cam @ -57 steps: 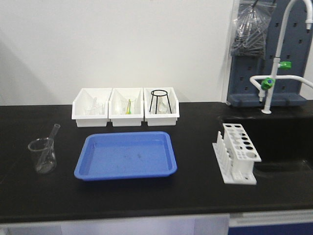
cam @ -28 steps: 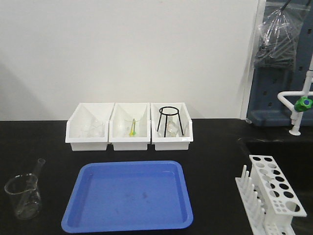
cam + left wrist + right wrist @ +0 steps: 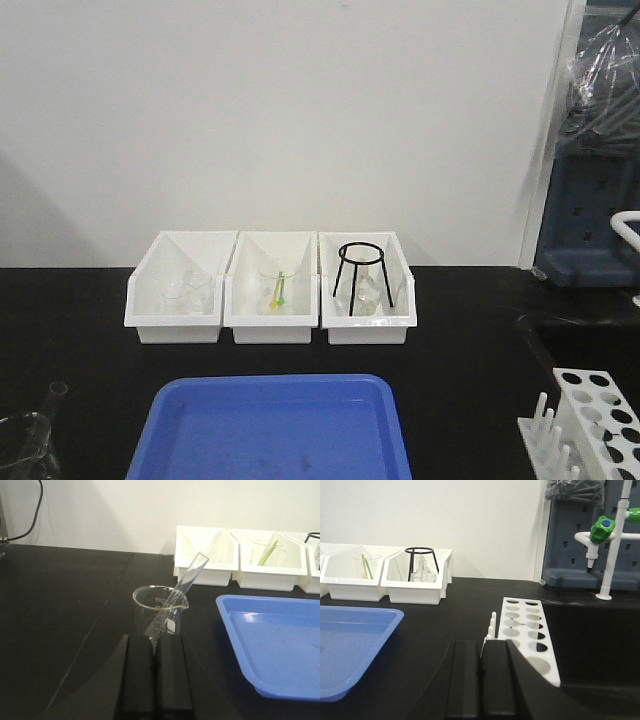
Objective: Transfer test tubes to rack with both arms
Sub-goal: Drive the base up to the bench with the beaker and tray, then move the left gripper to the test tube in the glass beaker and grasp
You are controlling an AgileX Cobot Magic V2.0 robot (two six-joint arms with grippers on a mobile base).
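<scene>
At the near edge of the left wrist view, the left gripper (image 3: pixel 155 639) has its jaws pressed flat together with nothing between them, low over the black surface (image 3: pixel 65 605). Just beyond their tips stands a clear beaker (image 3: pixel 160 607). A single test tube (image 3: pixel 187 577) leans inside it, rounded end down and open rim tilted up toward the right, well above the beaker's lip. Whether the jaws touch the glass cannot be told. To the right of the beaker lies the blue tray (image 3: pixel 275 640).

In the right wrist view, the right gripper (image 3: pixel 481 645) is likewise clenched on nothing. The white rack (image 3: pixel 527 630) sits directly beyond it, with its pegs on the left side and its round holes running away from the camera. The tray's corner shows to the left of the rack.

Farther back, three white bins (image 3: pixel 270 325) stand side by side against the wall. The middle one holds a clear cup (image 3: pixel 278 290) with yellow and green sticks. The right one holds a black tripod ring (image 3: pixel 421 562) standing over a small flask (image 3: pixel 422 574). At the far right, a white tap (image 3: pixel 601 527) with green knobs rises before a blue-grey pegboard panel (image 3: pixel 570 545).
</scene>
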